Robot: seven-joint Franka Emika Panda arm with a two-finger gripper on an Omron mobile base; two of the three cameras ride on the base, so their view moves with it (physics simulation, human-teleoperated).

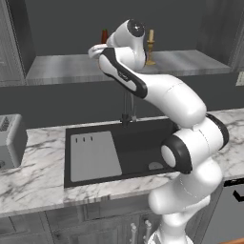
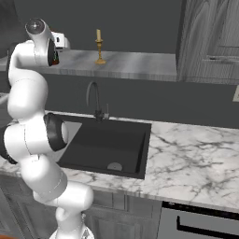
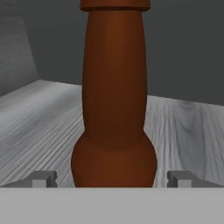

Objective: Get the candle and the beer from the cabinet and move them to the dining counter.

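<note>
Two fingertips (image 3: pixel 43 178) stood wide apart (gripping nothing) flanking the beer (image 3: pixel 114 100), upright at twelve o'clock on the cabinet (image 3: pixel 39 131) shelf; candle (image 2: pixel 99 47) alongside.

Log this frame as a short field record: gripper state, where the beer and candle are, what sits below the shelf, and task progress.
gripper: open, one fingertip on each side of the beer, no contact visible
beer: brown bottle, upright on the cabinet shelf, centred close before the hand camera
candle: cream stick in a brass holder, upright on the same shelf, apart from the arm
below shelf: black sink with faucet, set in a marble counter
other: toaster on the counter left of the sink
progress: neither item lifted yet
</note>
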